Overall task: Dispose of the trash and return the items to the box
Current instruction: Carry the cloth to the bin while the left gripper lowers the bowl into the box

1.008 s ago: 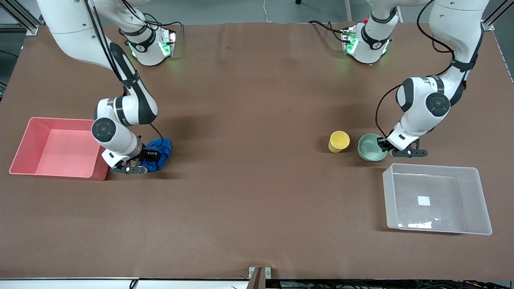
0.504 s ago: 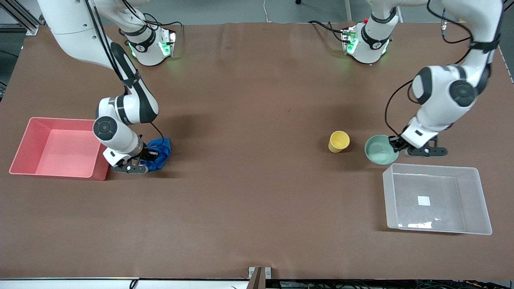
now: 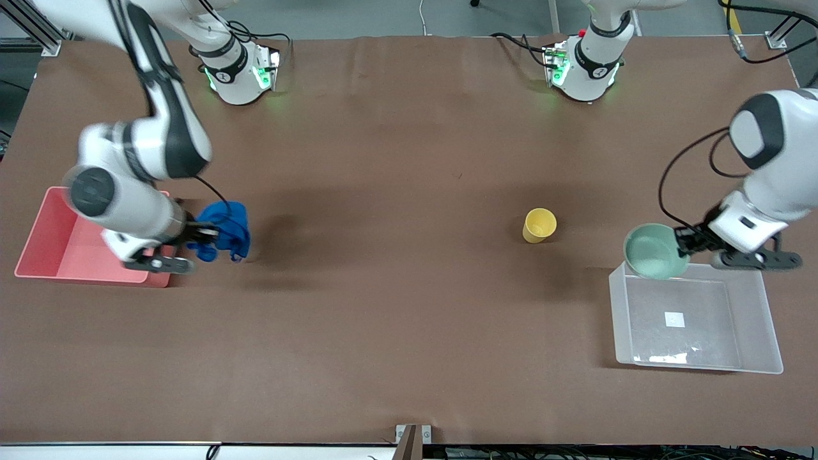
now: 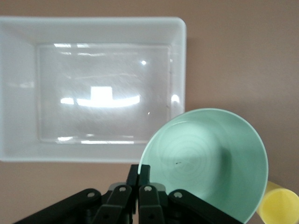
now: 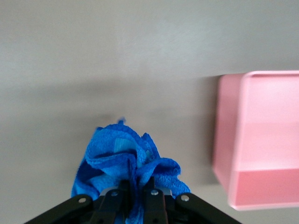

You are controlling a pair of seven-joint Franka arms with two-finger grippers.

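My left gripper is shut on the rim of the mint-green bowl and holds it in the air over the edge of the clear box. In the left wrist view the bowl hangs from my left gripper beside the box. The yellow cup stands on the table, beside the box toward the right arm's end; it shows at a corner of the left wrist view. My right gripper is shut on the blue cloth, lifted beside the pink bin. The cloth hangs from my right gripper.
The pink bin sits at the right arm's end of the table and shows in the right wrist view. The brown table lies between the bin and the cup.
My left gripper has lifted the bowl off the table and carried it over the box's edge. My right gripper has raised the blue cloth and moved it toward the pink bin.
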